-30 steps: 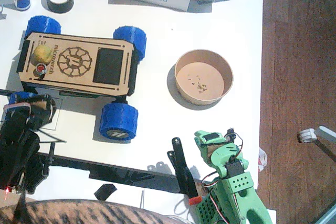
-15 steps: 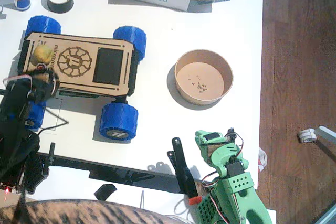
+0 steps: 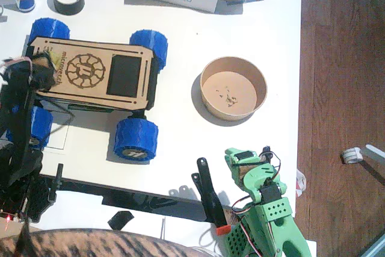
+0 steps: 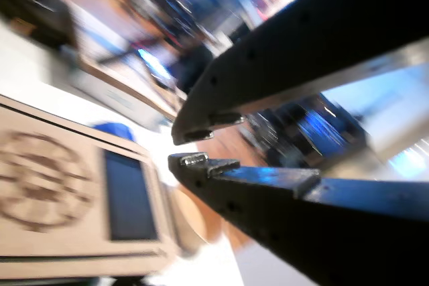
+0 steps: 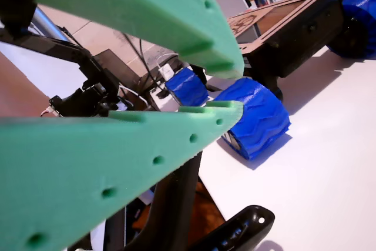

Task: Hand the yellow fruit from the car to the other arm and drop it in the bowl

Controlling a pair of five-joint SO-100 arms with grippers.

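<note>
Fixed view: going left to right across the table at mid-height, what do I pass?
Left gripper → car → bowl → bare table edge.

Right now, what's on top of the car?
The left gripper hangs over the car deck's left end. The gear emblem and black panel show. The yellow fruit is covered by the gripper.

The black left arm [image 3: 21, 142] reaches up along the picture's left edge, its gripper [image 4: 188, 147] showing fingers [image 4: 281, 85] nearly closed with only a thin gap at the tips. The green right arm [image 3: 267, 209] sits folded low, its gripper [image 5: 226, 89] slightly parted.
</note>
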